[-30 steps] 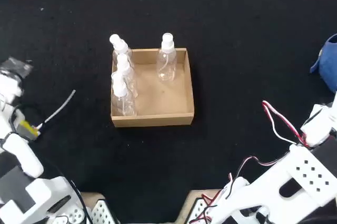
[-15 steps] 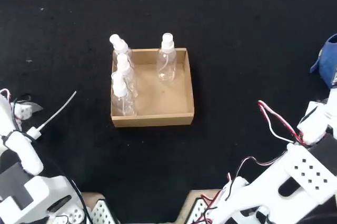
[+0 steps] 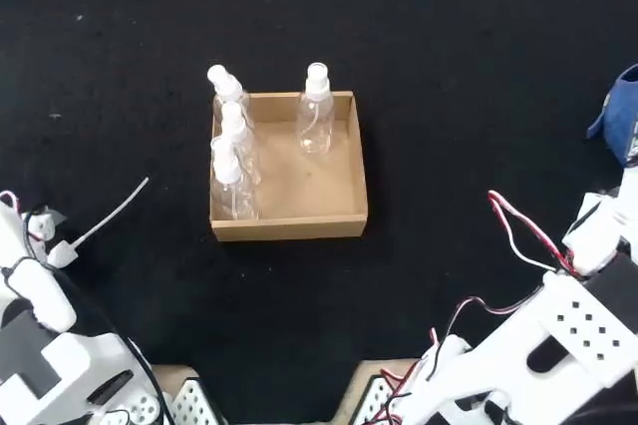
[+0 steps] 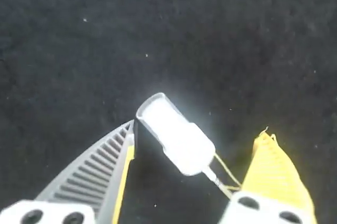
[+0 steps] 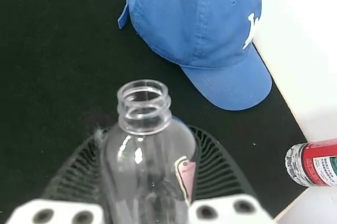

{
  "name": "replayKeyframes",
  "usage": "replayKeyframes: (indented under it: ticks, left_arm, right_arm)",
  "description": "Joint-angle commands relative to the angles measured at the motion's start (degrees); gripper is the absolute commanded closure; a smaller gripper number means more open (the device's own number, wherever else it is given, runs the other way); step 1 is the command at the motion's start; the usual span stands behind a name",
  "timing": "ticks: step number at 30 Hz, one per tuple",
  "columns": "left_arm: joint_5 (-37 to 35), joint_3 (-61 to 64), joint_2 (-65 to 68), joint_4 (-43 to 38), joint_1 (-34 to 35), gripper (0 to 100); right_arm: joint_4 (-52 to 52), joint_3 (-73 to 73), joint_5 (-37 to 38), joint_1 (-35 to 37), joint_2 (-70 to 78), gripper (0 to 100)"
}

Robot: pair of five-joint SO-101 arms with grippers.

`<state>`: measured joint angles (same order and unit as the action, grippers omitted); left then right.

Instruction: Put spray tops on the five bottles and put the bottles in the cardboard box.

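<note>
Hard to make out: in the high view the frame edge cuts off both arms. Contact between the left fingers and the spray top cannot be confirmed.
Left arm (image 3: 40, 345): low at the near-left corner of the table (image 3: 449, 66).
Left gripper (image 4: 199, 129): fingers spread apart.
Spray top (image 4: 176, 134): between the 2 fingers, one end just beside the grey finger (image 4: 105, 171). Its dip tube (image 3: 110, 211) points toward the cardboard box.
Cardboard box (image 3: 289, 220): mid-table, with 4 capped bottles (image 3: 315, 111) upright inside, 3 along its left wall.
Right arm (image 3: 558, 335): near-right corner.
Right gripper (image 5: 147, 176): fingers closed on an uncapped bottle (image 5: 143, 129), its neck past the fingertips.
Blue cap (image 5: 200, 24): beyond that bottle.
</note>
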<state>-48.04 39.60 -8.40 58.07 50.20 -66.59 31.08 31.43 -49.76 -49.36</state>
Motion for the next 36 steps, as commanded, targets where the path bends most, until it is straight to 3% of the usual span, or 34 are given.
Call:
replayKeyframes:
  ticks: [1, 6, 11, 16, 20, 30, 32, 36]
  left_arm:
    - [-0.70, -0.04, -0.44, 0.53, -1.71, 78]
    - [-0.79, 0.22, -0.44, 0.53, -1.80, 79]
    - [3.08, -0.13, -0.44, 0.35, -1.98, 98]
    - [6.07, -0.40, -0.53, 0.26, -1.80, 95]
    - [18.90, -2.33, -0.44, 0.70, -1.89, 95]
    - [68.57, -7.08, -0.44, 0.70, -1.89, 95]
    - [69.89, -6.81, -0.44, 0.79, -1.98, 94]
    - [60.31, -6.46, -0.44, 0.79, -0.40, 78]
  right_arm:
    - [0.44, -3.47, 0.70, 0.97, -1.80, 98.7]
    - [0.44, -3.47, 0.79, 0.79, -1.80, 98.7]
    - [0.44, -3.47, 0.79, 0.79, -1.80, 98.7]
    - [0.44, -3.47, 0.79, 0.79, -1.80, 98.7]
    - [0.44, -3.47, 0.79, 0.70, -1.80, 98.7]
    - [0.44, -3.47, 0.79, 0.62, -1.80, 98.7]
    - [0.35, -3.47, 0.79, 0.62, -1.80, 98.7]
    - [0.26, -3.47, 0.79, 0.88, -1.80, 98.7]
